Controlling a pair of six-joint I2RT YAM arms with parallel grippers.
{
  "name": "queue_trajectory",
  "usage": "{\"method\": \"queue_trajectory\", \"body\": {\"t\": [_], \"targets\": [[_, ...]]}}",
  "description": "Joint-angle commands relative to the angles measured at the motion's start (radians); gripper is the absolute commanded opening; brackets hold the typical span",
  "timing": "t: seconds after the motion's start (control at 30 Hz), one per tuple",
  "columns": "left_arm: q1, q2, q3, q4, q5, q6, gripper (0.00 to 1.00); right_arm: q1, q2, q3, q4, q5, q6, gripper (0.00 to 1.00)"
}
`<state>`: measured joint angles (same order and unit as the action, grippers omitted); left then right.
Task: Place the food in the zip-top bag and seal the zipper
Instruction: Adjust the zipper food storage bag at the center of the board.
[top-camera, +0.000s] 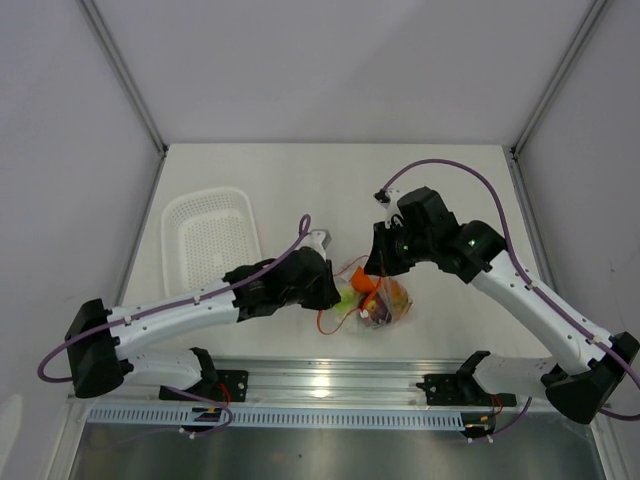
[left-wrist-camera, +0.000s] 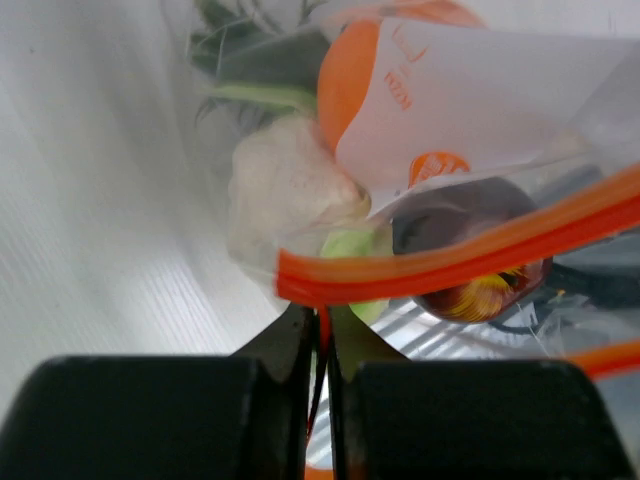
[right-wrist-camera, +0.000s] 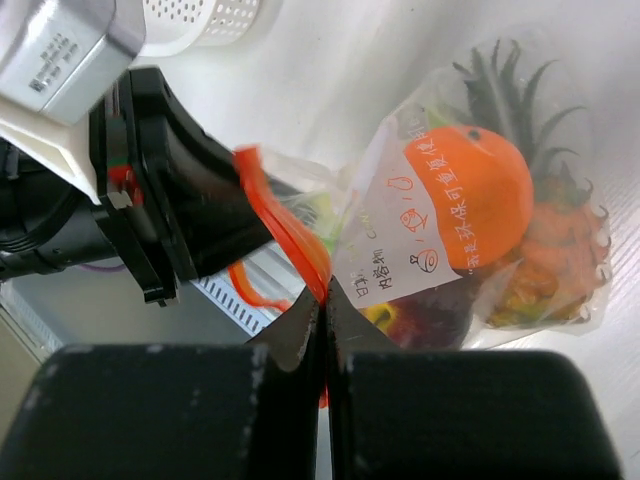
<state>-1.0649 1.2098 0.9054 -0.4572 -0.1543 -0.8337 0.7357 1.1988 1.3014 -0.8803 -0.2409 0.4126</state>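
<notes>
The clear zip-top bag (top-camera: 385, 300) lies at the table's near middle between my two grippers. Inside it I see the round orange fruit (right-wrist-camera: 480, 190), the orange pineapple with green leaves (right-wrist-camera: 545, 250), the pale leafy vegetable (left-wrist-camera: 285, 190) and the dark red-purple piece (left-wrist-camera: 470, 265). My left gripper (left-wrist-camera: 322, 318) is shut on the red-orange zipper (left-wrist-camera: 450, 265) at the bag's left end. My right gripper (right-wrist-camera: 325, 295) is shut on the same zipper (right-wrist-camera: 290, 235) a little further along, close to the left gripper (right-wrist-camera: 190, 200).
A white mesh basket (top-camera: 210, 240) stands at the left of the table and also shows in the right wrist view (right-wrist-camera: 205, 22). A metal rail (top-camera: 330, 385) runs along the near edge. Purple cables (top-camera: 450, 170) loop over both arms.
</notes>
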Motion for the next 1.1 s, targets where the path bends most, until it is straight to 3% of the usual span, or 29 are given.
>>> {"method": "queue_trajectory", "body": {"t": [0.0,0.27,0.33,0.37,0.47,0.77,0.9,0.97,1.07], "targets": [[0.019,0.025,0.093,0.018,0.012,0.054,0.01,-0.001,-0.016,0.029,0.003,-0.017,-0.027,0.0],[0.042,-0.079,0.055,0.032,0.127,0.038,0.01,-0.048,-0.021,0.029,-0.028,-0.008,-0.083,0.04],[0.042,-0.153,0.015,0.019,0.122,-0.008,0.01,-0.062,-0.019,0.029,-0.028,-0.012,-0.096,0.12],[0.042,-0.177,0.006,0.005,0.113,-0.052,0.01,-0.064,-0.018,0.029,-0.029,-0.017,-0.103,0.24],[0.042,-0.252,-0.026,-0.032,0.107,-0.144,0.01,-0.064,-0.016,0.033,-0.039,-0.047,-0.13,0.4],[0.043,-0.317,-0.042,-0.107,0.068,-0.298,0.01,-0.016,-0.145,0.016,-0.046,-0.138,-0.211,0.74],[0.048,-0.329,-0.034,-0.112,0.055,-0.323,0.01,0.005,-0.226,-0.005,-0.058,-0.211,-0.261,0.82],[0.055,-0.331,-0.037,-0.116,0.055,-0.341,0.01,0.022,-0.228,-0.014,-0.088,-0.244,-0.274,0.82],[0.062,-0.339,-0.037,-0.113,0.062,-0.361,0.01,0.096,-0.217,-0.031,-0.108,-0.177,-0.259,0.78]]}}
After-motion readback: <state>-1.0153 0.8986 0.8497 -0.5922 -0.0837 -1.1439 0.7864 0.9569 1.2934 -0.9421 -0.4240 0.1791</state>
